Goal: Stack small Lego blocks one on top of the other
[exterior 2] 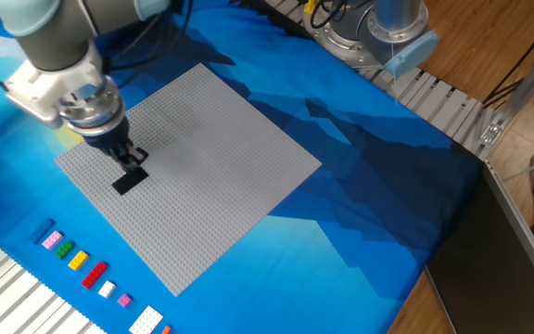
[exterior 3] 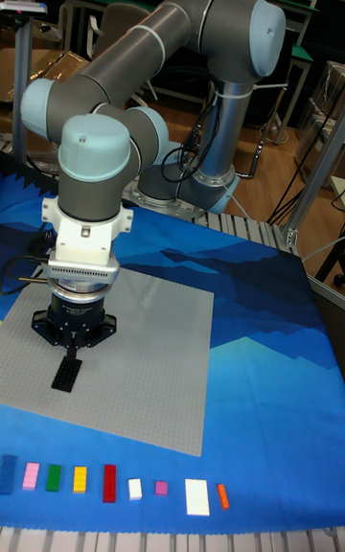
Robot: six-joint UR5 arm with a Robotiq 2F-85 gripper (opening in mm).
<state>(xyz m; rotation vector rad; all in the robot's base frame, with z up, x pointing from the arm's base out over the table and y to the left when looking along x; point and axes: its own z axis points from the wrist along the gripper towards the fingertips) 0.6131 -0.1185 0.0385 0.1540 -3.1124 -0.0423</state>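
A flat black Lego block (exterior 2: 127,182) (exterior 3: 65,375) lies on the large grey baseplate (exterior 2: 221,158) (exterior 3: 153,341), near its left corner. My gripper (exterior 2: 131,160) (exterior 3: 73,355) points straight down at the block's far end. Its fingers are drawn close together and are raised just above that end of the block. A small blue Lego block (exterior 2: 44,228) (exterior 3: 8,473) lies on the blue mat at the left end of a row of bricks, apart from the gripper.
The row near the front edge also holds pink (exterior 2: 52,239), green (exterior 2: 63,249), yellow (exterior 2: 77,260), red (exterior 2: 94,274), white (exterior 2: 145,321) and orange bricks. My own base (exterior 2: 392,28) and metal rails (exterior 2: 452,102) stand at the back right.
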